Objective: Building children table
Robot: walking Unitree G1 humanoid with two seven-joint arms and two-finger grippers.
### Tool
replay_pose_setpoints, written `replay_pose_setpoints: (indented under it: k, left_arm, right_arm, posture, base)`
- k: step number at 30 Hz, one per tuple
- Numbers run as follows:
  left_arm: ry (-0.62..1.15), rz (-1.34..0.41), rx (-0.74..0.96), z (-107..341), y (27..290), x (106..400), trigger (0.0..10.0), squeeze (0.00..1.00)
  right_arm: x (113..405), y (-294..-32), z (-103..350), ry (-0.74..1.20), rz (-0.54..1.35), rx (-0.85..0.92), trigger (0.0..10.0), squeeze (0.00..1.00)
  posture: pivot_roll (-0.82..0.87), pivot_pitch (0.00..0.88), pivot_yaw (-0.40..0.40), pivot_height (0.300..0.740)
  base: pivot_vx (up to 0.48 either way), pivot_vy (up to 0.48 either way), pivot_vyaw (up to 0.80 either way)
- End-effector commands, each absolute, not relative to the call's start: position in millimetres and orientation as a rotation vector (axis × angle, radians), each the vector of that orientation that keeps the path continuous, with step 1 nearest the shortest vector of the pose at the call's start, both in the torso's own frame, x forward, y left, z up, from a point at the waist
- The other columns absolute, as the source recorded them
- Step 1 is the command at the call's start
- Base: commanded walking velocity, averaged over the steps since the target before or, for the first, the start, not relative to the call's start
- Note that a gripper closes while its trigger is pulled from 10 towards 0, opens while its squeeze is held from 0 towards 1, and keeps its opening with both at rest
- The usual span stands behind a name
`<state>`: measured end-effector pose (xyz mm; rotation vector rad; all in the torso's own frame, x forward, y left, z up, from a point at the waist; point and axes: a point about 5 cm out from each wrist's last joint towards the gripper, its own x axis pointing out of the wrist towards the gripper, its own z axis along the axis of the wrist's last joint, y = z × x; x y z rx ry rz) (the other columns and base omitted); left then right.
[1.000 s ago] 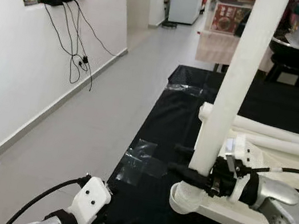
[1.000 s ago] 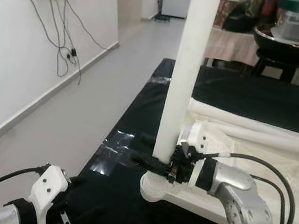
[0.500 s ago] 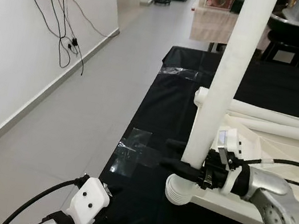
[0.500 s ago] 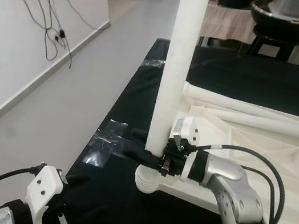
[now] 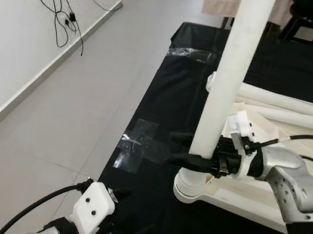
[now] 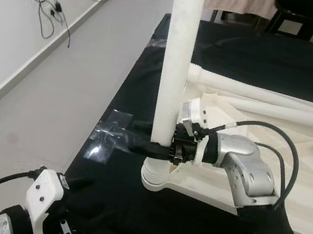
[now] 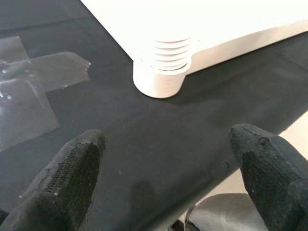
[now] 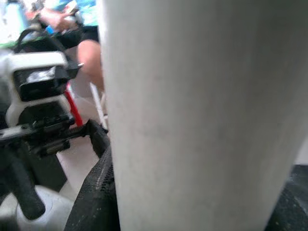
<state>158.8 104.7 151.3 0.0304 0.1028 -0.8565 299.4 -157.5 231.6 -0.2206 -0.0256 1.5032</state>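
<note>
A tall white table leg (image 5: pixel 231 76) stands upright in the ribbed corner socket (image 5: pixel 190 188) of the white tabletop (image 5: pixel 251 200), which lies flat on a black cloth. My right gripper (image 5: pixel 182 148) is shut on the leg just above the socket; in the right wrist view the leg (image 8: pixel 192 115) sits close against one black finger (image 8: pixel 96 192). My left gripper (image 7: pixel 166 149) is open and holds nothing. It hovers low over the black cloth, a little short of the socket (image 7: pixel 161 67). The left arm (image 5: pixel 91 211) shows near the cloth's front edge.
Two more white legs (image 5: pixel 295 104) lie across the tabletop's far side. The black cloth (image 5: pixel 169 95) carries a patch of clear tape (image 5: pixel 138 145). Grey floor (image 5: pixel 67 107) runs along the left, up to a white wall with hanging cables (image 5: pixel 65 16). A dark stool (image 5: pixel 311 14) stands behind.
The camera has tipped downward, shifting the whole picture. My right gripper stays shut on the upright leg at the same height. The left arm has hardly moved.
</note>
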Motion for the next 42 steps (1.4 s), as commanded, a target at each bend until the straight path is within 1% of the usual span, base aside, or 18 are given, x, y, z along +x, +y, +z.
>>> replay_pose_setpoints:
  k: [1,2,3,5,7,8,11,15,19,22,24,29,31,32,34,37,39,42]
  left_arm:
    - [0.129,-0.865,0.044,151,108,154,10.0,0.0]
    - [0.129,-0.865,0.044,151,108,154,10.0,0.0]
    - [0.131,-0.865,0.045,151,109,154,10.0,0.0]
    - [0.131,-0.865,0.045,151,109,154,10.0,0.0]
    - [0.137,-0.862,0.048,151,111,152,10.0,0.0]
    - [0.137,-0.862,0.048,151,111,152,10.0,0.0]
    - [0.144,-0.858,0.053,151,114,152,10.0,0.0]
    - [0.147,-0.858,0.054,151,114,152,10.0,0.0]
    - [0.15,-0.859,0.054,151,115,153,10.0,0.0]
    - [0.152,-0.859,0.052,151,115,153,10.0,0.0]
    - [0.153,-0.857,0.049,151,115,154,10.0,0.0]
    - [0.153,-0.856,0.046,151,115,154,10.0,0.0]
    - [0.154,-0.855,0.04,151,114,155,10.0,0.0]
    - [0.154,-0.855,0.04,151,114,155,10.0,0.0]
    - [0.154,-0.856,0.033,151,114,155,10.0,0.0]
    - [0.154,-0.857,0.032,151,114,155,10.0,0.0]
    - [0.156,-0.858,0.029,150,113,155,10.0,0.0]
    - [0.157,-0.858,0.027,150,113,155,10.0,0.0]
  right_arm:
    - [302,-159,220,0.03,1.517,-0.297,10.0,0.0]
    - [302,-159,220,0.03,1.517,-0.297,10.0,0.0]
    - [304,-157,220,0.022,1.525,-0.343,10.0,0.0]
    - [304,-157,220,0.022,1.525,-0.343,10.0,0.0]
    - [307,-152,217,-0.003,1.527,-0.422,10.0,0.0]
    - [307,-152,217,-0.003,1.527,-0.422,10.0,0.0]
    - [304,-150,212,-0.009,1.56,-0.507,10.0,0.0]
    - [303,-151,208,0.005,1.566,-0.563,10.0,0.0]
    - [304,-153,205,0.012,1.556,-0.577,10.0,0.0]
    - [311,-154,205,0.001,1.494,-0.529,10.0,0.0]
    - [316,-156,206,-0.007,1.436,-0.464,10.0,0.0]
    - [317,-157,207,-0.008,1.409,-0.426,10.0,0.0]
    - [318,-158,208,-0.012,1.344,-0.33,10.0,0.0]
    - [318,-158,208,-0.012,1.344,-0.33,10.0,0.0]
    - [317,-161,206,-0.013,1.276,-0.246,10.0,0.0]
    - [316,-161,205,-0.009,1.257,-0.227,10.0,0.0]
    - [316,-163,196,0.018,1.188,-0.199,10.0,0.0]
    - [316,-162,192,0.031,1.157,-0.18,10.0,0.0]
  posture:
    - [0.08,0.255,0.051,0.74]
    - [0.08,0.255,0.051,0.74]
    - [0.08,0.258,0.054,0.74]
    - [0.08,0.258,0.054,0.74]
    - [0.09,0.262,0.058,0.74]
    - [0.09,0.262,0.058,0.74]
    - [0.09,0.263,0.064,0.74]
    - [0.09,0.263,0.068,0.74]
    - [0.09,0.261,0.071,0.74]
    - [0.09,0.26,0.071,0.74]
    - [0.09,0.259,0.07,0.74]
    - [0.08,0.259,0.069,0.74]
    - [0.07,0.258,0.064,0.74]
    - [0.07,0.258,0.064,0.74]
    - [0.07,0.257,0.064,0.74]
    - [0.07,0.256,0.063,0.74]
    - [0.06,0.252,0.065,0.74]
    - [0.06,0.249,0.065,0.74]
  base:
    - [0.0,0.0,0.0]
    - [0.0,0.0,0.0]
    - [0.0,0.0,0.0]
    - [0.0,0.0,0.0]
    - [0.0,0.0,0.0]
    - [0.0,0.0,0.0]
    - [0.0,0.0,0.0]
    - [0.0,0.0,0.0]
    - [0.0,0.0,0.0]
    - [0.0,0.0,0.0]
    - [0.0,0.0,0.0]
    - [0.0,0.0,0.0]
    - [0.0,0.0,0.0]
    - [0.0,0.0,0.0]
    - [0.0,0.0,0.0]
    - [0.0,0.0,0.0]
    - [0.0,0.0,0.0]
    - [0.0,0.0,0.0]
